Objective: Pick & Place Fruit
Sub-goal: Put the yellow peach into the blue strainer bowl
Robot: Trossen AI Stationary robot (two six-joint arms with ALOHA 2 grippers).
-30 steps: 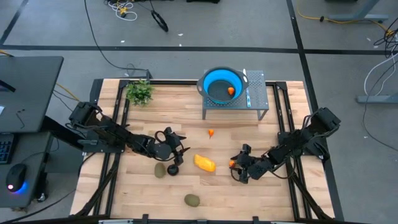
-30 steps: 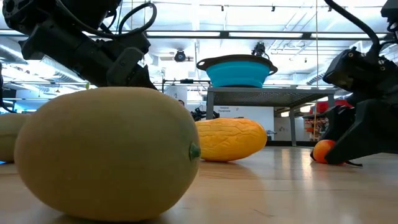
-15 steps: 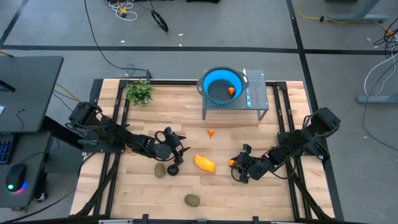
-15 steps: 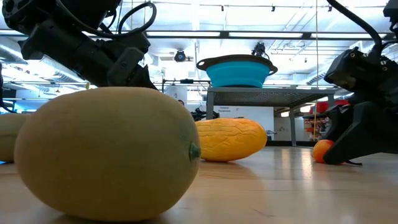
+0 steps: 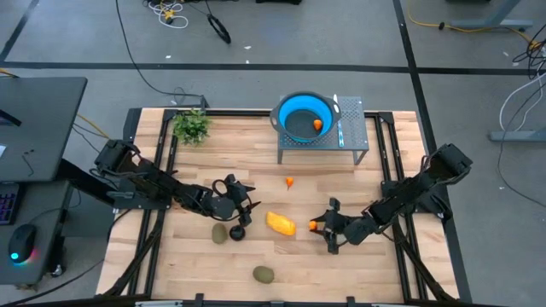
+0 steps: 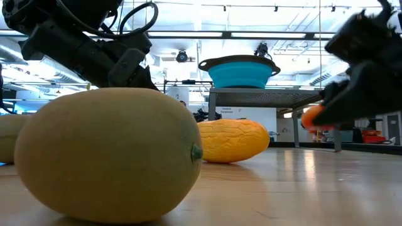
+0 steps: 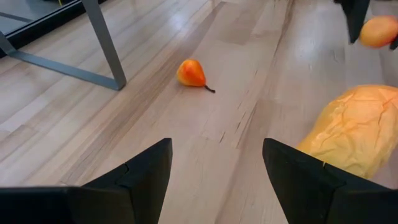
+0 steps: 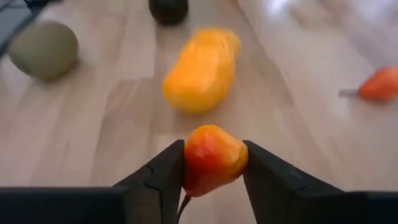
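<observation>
My right gripper (image 5: pixel 319 228) is shut on a small orange-red fruit (image 8: pixel 213 158) right of the elongated yellow-orange piece (image 5: pixel 281 223). In the low view the fruit (image 6: pixel 312 117) hangs above the tabletop. My left gripper (image 5: pixel 245 207) is open and hovers just left of the yellow-orange piece, above the blackish round fruit (image 5: pixel 237 232). One olive-green oval (image 5: pixel 220 232) lies beside that round fruit, another (image 5: pixel 264 274) near the table's near edge. A second tiny orange fruit (image 5: pixel 290 181) lies on the wood mid-table; a third (image 5: pixel 316 124) sits in the blue bowl (image 5: pixel 290 109). My right gripper pinches the small orange-red fruit by its two sides (image 8: pixel 194 163), one finger (image 8: pixel 163 174) on each side. The fingers come slanting down from the table's right side. The fruit is lifted clear of the table, its thin stem pointing back toward the wrist.
The blue bowl rests on a grey metal stand (image 5: pixel 354 141) at the far middle of the table. A leafy green sprig (image 5: pixel 192 126) lies at the far left corner. Bare wood stretches between the stand and the fruits, and along the near right.
My right gripper has risen with the small orange-red fruit, which sat on the table a second ago and now hangs clear above it. The gripper has also shifted a little toward the table's left. The left arm has kept still.
</observation>
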